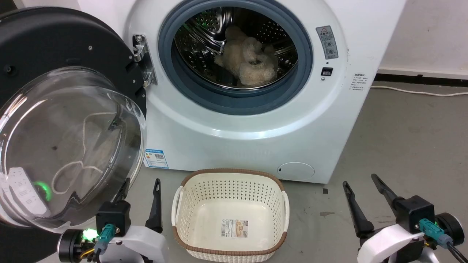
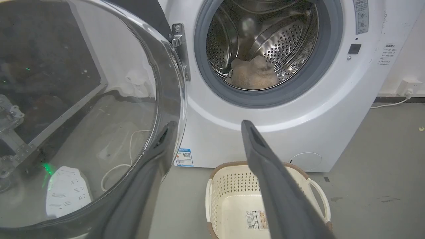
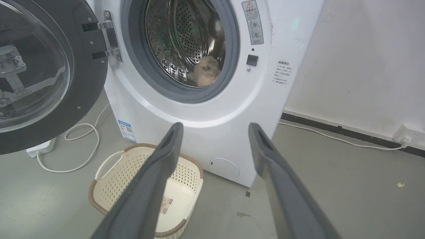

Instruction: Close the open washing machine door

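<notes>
left gripper (image 1: 141, 182) sits low at the near edge w/ fingers spread wide & nothing between them. one finger is right by the glass bowl of the washing machine door (image 1: 69, 120); touching or just shy, can't tell. right gripper (image 1: 360, 180) is likewise spread & empty, well off to the other side over the floor. door hangs wide open on its hinge (image 1: 140, 58) at the robot's left of the washing machine (image 1: 256, 138), bowl facing the robot. drum holds a tan fluffy item (image 1: 248, 60); cream basket (image 1: 230, 171) sits on the floor in front.

step in hand, imo: get the left arm round the door's free edge & swing it shut. best to push on the black frame far from the hinge, not the slick glass. follow the arc, keep fingers clear of the closing gap, & press firmly at the end so the latch socket (image 1: 326, 71) catches. basket prob sits below the door's sweep.
</notes>
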Controlling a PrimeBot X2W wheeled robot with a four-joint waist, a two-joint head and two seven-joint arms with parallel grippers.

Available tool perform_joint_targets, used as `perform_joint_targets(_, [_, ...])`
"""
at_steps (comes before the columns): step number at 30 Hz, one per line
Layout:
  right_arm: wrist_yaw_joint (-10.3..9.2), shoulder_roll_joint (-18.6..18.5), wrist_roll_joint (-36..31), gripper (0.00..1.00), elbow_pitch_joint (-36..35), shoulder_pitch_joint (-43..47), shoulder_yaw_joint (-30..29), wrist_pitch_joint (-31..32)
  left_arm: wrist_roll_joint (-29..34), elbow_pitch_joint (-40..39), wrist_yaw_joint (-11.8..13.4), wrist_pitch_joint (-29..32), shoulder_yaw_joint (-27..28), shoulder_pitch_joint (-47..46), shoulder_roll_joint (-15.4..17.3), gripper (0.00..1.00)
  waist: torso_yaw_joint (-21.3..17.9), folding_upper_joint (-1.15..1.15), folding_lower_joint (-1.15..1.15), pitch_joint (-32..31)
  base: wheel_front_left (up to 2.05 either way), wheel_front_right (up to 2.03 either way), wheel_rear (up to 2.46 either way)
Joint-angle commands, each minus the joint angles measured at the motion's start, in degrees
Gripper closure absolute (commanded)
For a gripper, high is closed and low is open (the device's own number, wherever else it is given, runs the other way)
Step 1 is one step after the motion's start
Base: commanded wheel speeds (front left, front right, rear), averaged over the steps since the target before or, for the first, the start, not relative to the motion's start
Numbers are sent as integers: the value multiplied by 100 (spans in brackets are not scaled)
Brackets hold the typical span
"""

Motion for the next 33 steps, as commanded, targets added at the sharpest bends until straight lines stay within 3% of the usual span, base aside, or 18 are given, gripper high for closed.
perform_joint_targets(1, [0, -11, 55, 0, -1, 25, -23, -59, 11, -3, 20, -59, -27, -8, 1, 0, 4, 0, 0, 1, 0, 0, 0])
perform_joint_targets(14, [1, -5, 83, 0, 9, 99, -99, -215, 8, -10, 80, -214, -156, 22, 50, 0, 184, 0, 0, -48, 0, 0, 0])
perform_joint_targets(33, [2, -79, 217, 0, 238, 43, 293, -466, 2, -170, 267, -465, -289, 182, 187, 0, 907, 0, 0, -73, 0, 0, 0])
